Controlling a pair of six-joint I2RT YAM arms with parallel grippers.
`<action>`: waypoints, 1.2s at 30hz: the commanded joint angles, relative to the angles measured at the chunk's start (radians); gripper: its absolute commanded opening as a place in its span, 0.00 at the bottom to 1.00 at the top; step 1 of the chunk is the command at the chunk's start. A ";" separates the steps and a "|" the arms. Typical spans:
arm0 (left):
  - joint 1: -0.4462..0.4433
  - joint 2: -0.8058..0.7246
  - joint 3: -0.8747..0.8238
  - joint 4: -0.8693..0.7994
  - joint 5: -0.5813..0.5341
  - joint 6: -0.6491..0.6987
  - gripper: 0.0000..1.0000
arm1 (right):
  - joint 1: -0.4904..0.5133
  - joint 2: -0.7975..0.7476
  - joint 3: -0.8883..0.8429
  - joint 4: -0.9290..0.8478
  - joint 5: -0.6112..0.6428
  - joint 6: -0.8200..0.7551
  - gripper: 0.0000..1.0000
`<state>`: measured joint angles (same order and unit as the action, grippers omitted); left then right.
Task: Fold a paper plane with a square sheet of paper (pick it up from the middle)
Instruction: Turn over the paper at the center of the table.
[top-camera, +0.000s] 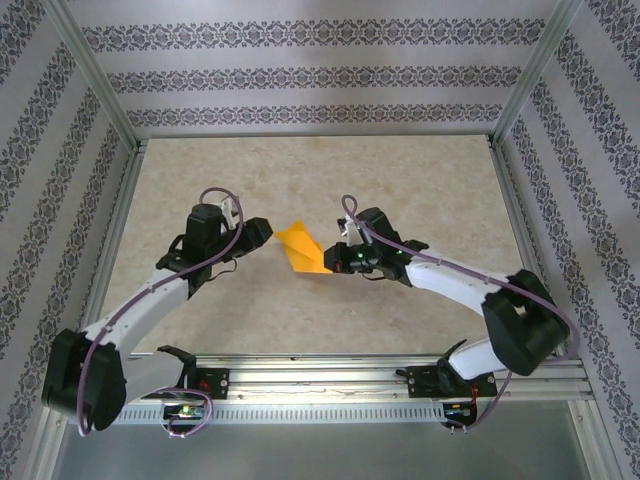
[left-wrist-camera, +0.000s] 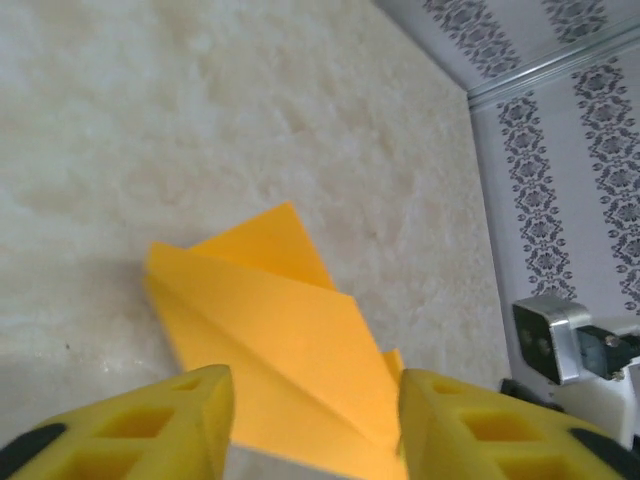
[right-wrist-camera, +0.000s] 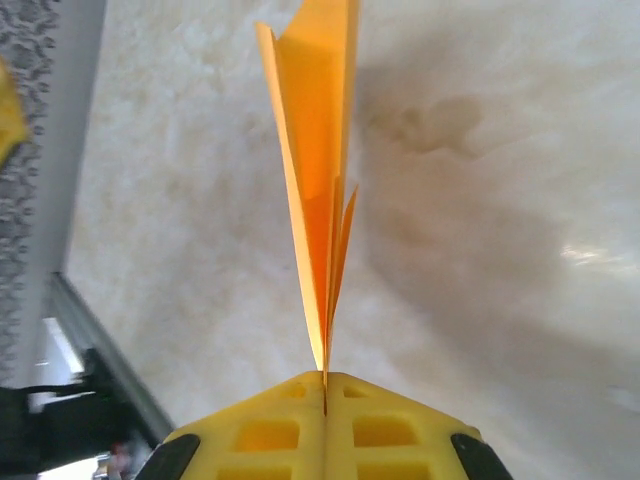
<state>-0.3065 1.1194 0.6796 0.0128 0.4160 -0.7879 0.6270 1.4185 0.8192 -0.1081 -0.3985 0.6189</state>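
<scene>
**Top external: left fingers parted, right clamped on the orange plane**

At left, the left gripper (top-camera: 262, 232) sits just beside the paper plane (top-camera: 303, 250), at mid-table (top-camera: 420, 190). In the left wrist view its yellow fingers (left-wrist-camera: 190, 415) stand apart with the folded paper between them; I cannot tell whether they touch it. At right, the right gripper (top-camera: 338, 262) is pressed together on the plane's end, and the paper juts edge-on from its fingertips (right-wrist-camera: 325, 385).
</scene>
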 joint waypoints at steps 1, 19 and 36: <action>-0.003 -0.055 0.027 -0.111 -0.056 0.125 0.53 | -0.002 -0.070 0.075 -0.336 0.310 -0.277 0.03; 0.044 -0.351 -0.088 -0.210 -0.192 0.231 1.00 | 0.237 0.006 0.067 -0.344 1.215 -0.880 0.05; 0.052 -0.279 -0.090 -0.146 -0.119 0.203 1.00 | 0.486 0.278 0.329 -0.548 0.658 -0.638 0.37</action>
<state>-0.2661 0.8288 0.5827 -0.1719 0.2577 -0.5724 1.1294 1.7618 1.1271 -0.6331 0.4412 -0.1032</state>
